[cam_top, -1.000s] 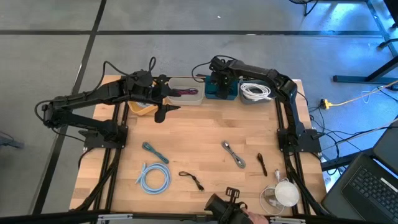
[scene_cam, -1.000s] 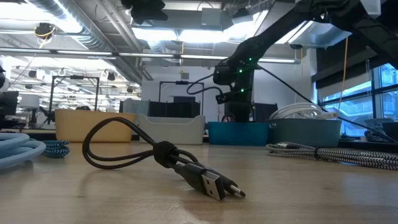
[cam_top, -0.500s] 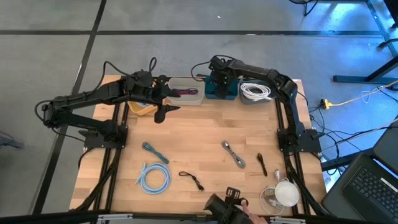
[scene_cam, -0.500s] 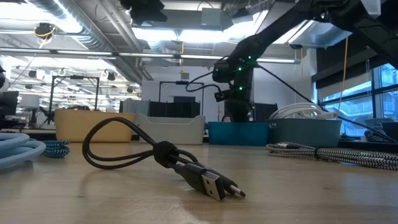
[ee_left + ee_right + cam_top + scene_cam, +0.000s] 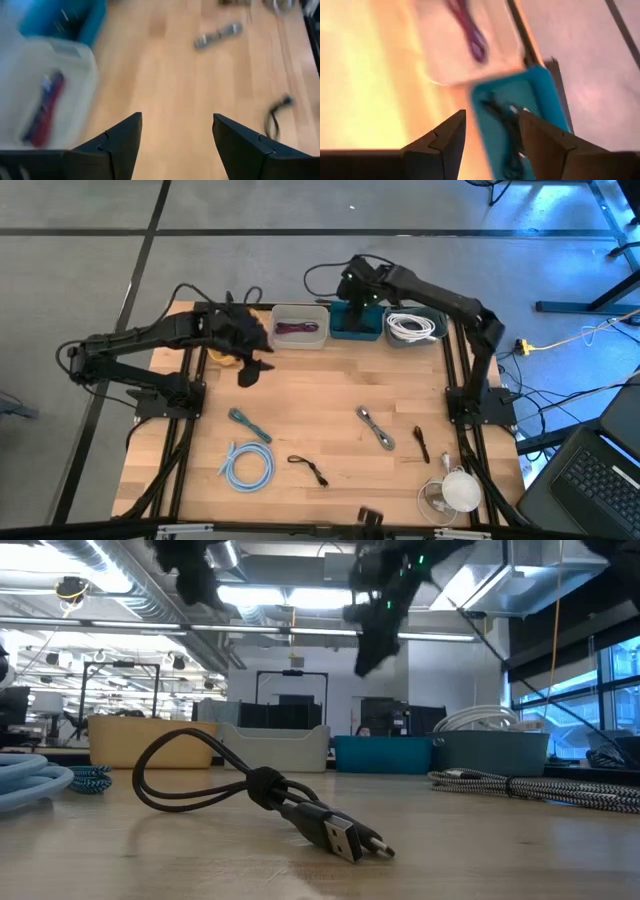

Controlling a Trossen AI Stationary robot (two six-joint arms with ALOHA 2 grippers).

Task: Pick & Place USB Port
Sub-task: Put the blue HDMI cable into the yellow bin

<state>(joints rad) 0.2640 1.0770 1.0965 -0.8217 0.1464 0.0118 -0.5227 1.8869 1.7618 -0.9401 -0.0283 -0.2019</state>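
Right wrist view: the open, empty right claw (image 5: 487, 132) hangs above the black cable (image 5: 506, 121) in the teal bin (image 5: 547, 100).

I see four bins in a row along the far edge of the surface: a yellow bin (image 5: 228, 356) at the left, a white bin (image 5: 299, 326) holding a purple cable (image 5: 295, 329), a blue bin (image 5: 355, 323) with a dark cable (image 5: 506, 122) lying in it, and a grey bin (image 5: 412, 326) with a coiled white cable (image 5: 411, 325). Loose on the wood nearer me lie a small teal braided cable (image 5: 248, 423), a coiled light blue cable (image 5: 248, 465), a bundled black cable (image 5: 308, 468), a grey braided cable (image 5: 376, 428) and a short dark cable (image 5: 421, 444) at the right.
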